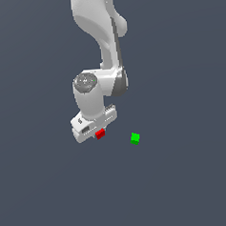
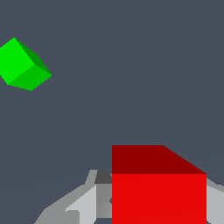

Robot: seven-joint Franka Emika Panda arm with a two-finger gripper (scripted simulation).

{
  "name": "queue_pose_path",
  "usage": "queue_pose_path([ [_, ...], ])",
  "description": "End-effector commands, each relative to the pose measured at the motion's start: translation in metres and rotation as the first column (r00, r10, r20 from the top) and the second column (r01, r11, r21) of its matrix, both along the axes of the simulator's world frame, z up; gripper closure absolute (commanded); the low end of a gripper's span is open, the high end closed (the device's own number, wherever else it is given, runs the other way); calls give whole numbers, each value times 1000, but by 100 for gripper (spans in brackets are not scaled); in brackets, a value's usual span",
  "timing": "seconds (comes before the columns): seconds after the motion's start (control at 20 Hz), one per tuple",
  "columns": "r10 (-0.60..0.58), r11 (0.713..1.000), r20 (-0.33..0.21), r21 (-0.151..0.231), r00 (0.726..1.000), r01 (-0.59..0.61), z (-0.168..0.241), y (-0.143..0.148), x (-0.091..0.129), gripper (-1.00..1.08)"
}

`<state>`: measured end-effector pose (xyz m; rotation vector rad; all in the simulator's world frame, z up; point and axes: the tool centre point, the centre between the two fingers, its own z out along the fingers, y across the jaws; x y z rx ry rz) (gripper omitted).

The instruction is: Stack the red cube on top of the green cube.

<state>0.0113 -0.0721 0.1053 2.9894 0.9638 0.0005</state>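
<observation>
The red cube (image 1: 100,133) sits just under the white hand of my gripper (image 1: 98,131) in the exterior view. In the wrist view the red cube (image 2: 159,188) fills the space between the grey fingers (image 2: 89,203), which lie flush against both its sides, so the gripper (image 2: 159,205) is shut on it. The green cube (image 1: 135,138) lies on the dark floor a short way toward the exterior view's right of the red one, apart from it. In the wrist view the green cube (image 2: 24,65) appears tilted and well away from the fingers.
The arm's white links (image 1: 100,34) rise straight above the gripper. A plain dark grey floor (image 1: 187,186) surrounds both cubes.
</observation>
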Motion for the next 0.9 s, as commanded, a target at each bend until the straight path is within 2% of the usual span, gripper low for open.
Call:
queue_pose_path([
  [0.0,2,1000,0,1,1000,-2,-6,25,0,108],
  [0.45,1,1000,0,1,1000,-1,-31,125,1,108],
  [0.65,1,1000,0,1,1000,-1,-38,154,2,108],
  [0.85,1,1000,0,1,1000,-1,-42,171,4,108],
])
